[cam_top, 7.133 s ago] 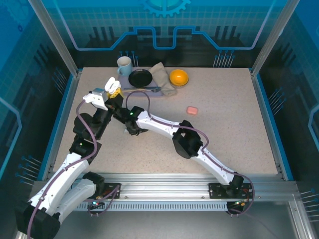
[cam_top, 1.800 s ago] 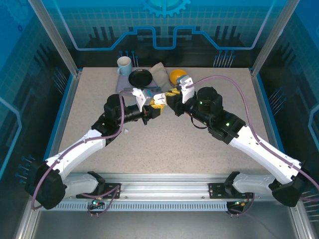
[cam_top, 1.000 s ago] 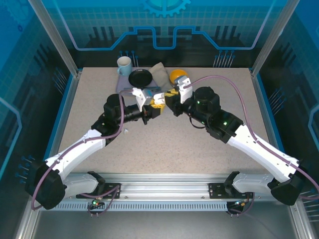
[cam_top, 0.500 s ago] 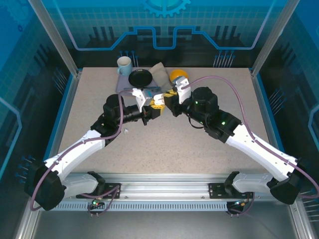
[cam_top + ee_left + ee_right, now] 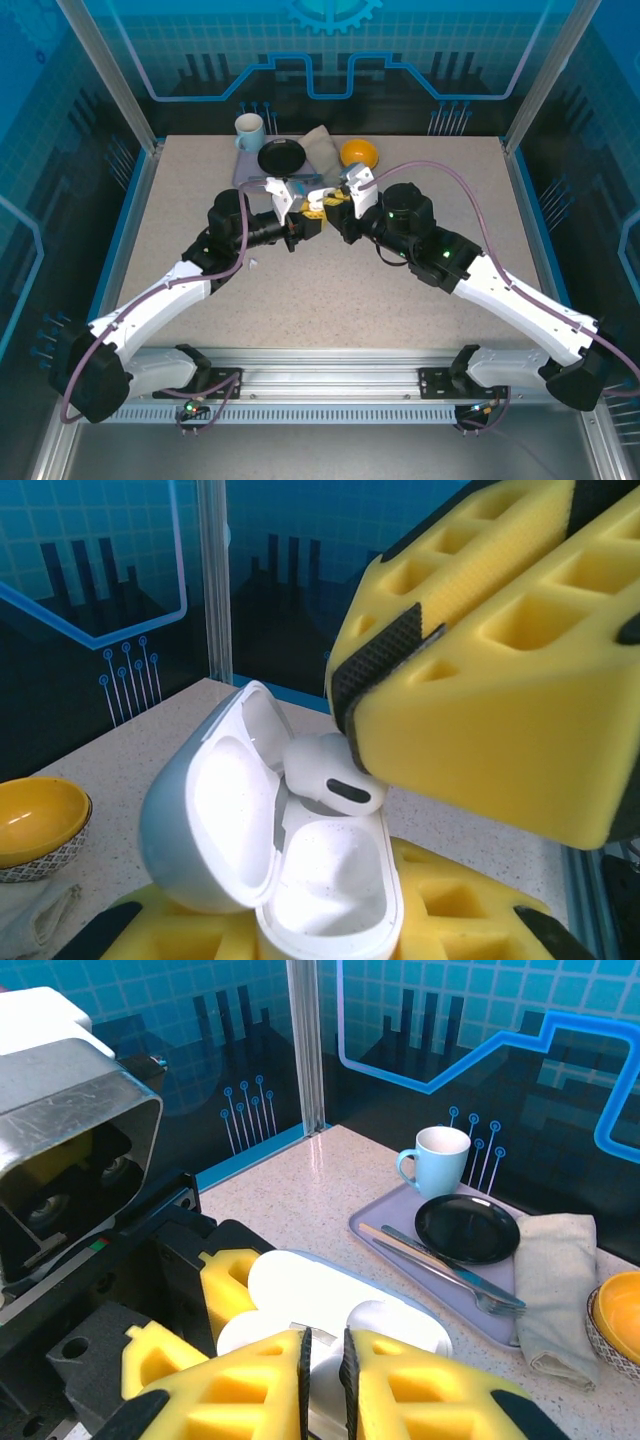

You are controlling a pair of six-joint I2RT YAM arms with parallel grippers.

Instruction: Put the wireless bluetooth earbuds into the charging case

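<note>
Arms meet mid-table: left claw (image 5: 306, 207) clamps open charging case (image 5: 262, 865), right claw (image 5: 322, 1356) pinches white earbud (image 5: 325, 777) at its opening.

Bright, even overhead light falls on the speckled table (image 5: 330, 290), where the arms (image 5: 170, 300) cast only faint, soft shadows. In the left wrist view the white charging case (image 5: 320, 880) and earbud (image 5: 320, 775) are crisp with a mild sheen, while the yellow fingers (image 5: 480, 710) close to both wrist lenses look slightly soft and the blue backdrop (image 5: 100, 580) is dim.
</note>
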